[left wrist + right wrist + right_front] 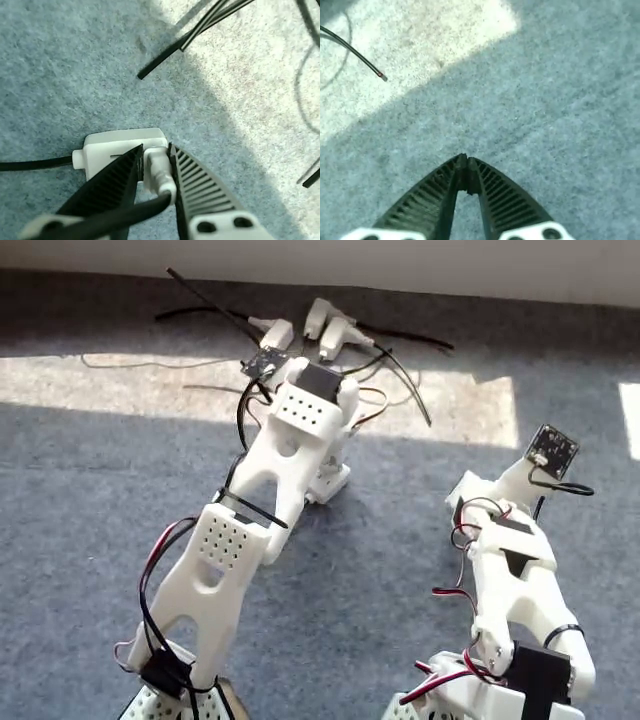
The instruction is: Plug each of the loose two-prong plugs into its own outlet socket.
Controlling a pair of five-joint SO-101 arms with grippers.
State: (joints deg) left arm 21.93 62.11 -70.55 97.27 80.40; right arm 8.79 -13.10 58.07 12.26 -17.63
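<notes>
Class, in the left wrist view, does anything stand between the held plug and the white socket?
Nothing visible does. The plug, clamped in the left gripper, already sits against the socket. Its own black cable trails away behind it.

Table (55,65): covered in grey-blue carpet, short fuzzy pile, matt.
Socket (117,145): white plastic, smooth, faint sheen.
Plug (159,172): white plastic, smooth, slightly glossy. Its cord (100,215) has a black, smooth, rubbery-looking jacket.
Left hand (155,148) and right hand (468,167): black matt plastic fingers, ribbed on the inner faces.
Arms (295,450): white matt plastic shells, some panels perforated with small holes.
</notes>
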